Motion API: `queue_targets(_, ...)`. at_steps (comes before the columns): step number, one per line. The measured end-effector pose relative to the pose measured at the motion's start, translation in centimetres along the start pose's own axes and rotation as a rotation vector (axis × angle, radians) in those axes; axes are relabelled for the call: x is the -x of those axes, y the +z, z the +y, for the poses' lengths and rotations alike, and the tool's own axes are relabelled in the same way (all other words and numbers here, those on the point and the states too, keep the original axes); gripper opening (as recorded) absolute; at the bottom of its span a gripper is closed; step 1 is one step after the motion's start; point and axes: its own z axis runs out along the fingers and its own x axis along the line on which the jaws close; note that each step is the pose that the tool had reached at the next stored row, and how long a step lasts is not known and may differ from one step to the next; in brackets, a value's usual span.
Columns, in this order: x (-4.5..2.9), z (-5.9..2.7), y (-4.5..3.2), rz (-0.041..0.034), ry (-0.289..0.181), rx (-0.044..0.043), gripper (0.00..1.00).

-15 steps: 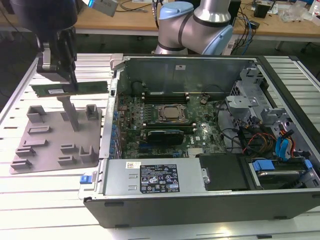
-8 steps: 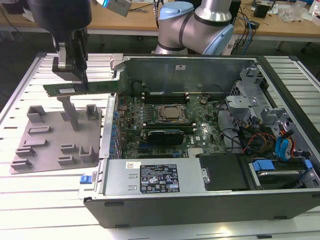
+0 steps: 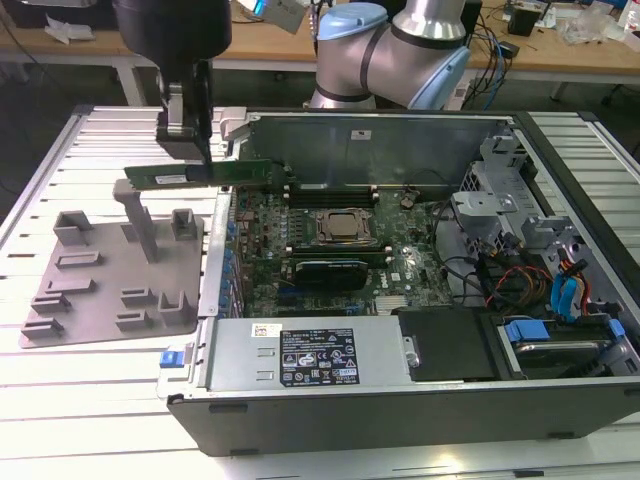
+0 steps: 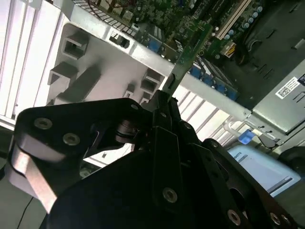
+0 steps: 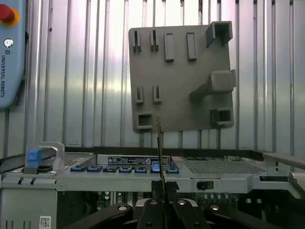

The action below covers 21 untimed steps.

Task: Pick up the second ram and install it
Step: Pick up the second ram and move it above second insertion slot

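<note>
Gripper (image 3: 186, 150) clamps second ram (image 3: 215, 174) above slatted table (image 3: 100, 390), wooden benches (image 3: 560, 55) behind

Bright o'head light, glare on table (image 3: 90, 400) (PC case (image 3: 380, 150) darker).

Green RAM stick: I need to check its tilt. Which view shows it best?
The exterior view: the long, flat green RAM stick shows side-on at full length, held by the end effector. The first wrist view shows it nearly edge-on.
</note>
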Motion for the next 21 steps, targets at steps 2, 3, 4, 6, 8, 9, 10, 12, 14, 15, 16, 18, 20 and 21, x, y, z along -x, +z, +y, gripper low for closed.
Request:
queue_targets(2, 0.07, -1.06, 0.28, -0.0003, 0.000, 0.0048, 0.11)
queue_targets(3, 0.11, -1.64, 0.40, -0.0004, 0.001, 0.0073, 0.11)
queue_targets(4, 0.11, -2.25, 0.48, -0.0140, 0.001, 0.0088, 0.11)
queue_targets(6, 0.11, -2.38, 0.52, -0.0492, 0.004, 0.0081, 0.11)
queue_targets(8, 0.11, -2.43, 0.54, -0.0903, 0.005, 0.0071, 0.11)
queue_targets(9, 0.10, -2.54, 0.58, -0.1353, 0.008, 0.0061, 0.11)
queue_targets(10, 0.11, -2.80, 0.71, -0.1481, 0.012, 0.0062, 0.11)
queue_targets(12, 0.10, -3.70, 0.92, -0.1519, 0.020, 0.0081, 0.11)
queue_targets(14, 0.19, -5.10, 1.05, -0.1521, 0.022, 0.0123, 0.11)
queue_targets(15, 0.30, -6.01, 1.12, -0.1514, 0.024, 0.0148, 0.11)
queue_targets(16, 0.36, -6.35, 1.15, -0.1500, 0.024, 0.0154, 0.11)
queue_targets(18, 0.55, -7.14, 1.21, -0.1445, 0.026, 0.0166, 0.11)
queue_targets(20, 0.92, -8.38, 1.35, -0.1338, 0.029, 0.0188, 0.11)
queue_targets(21, 1.03, -8.70, 1.45, -0.1313, 0.030, 0.0193, 0.11)
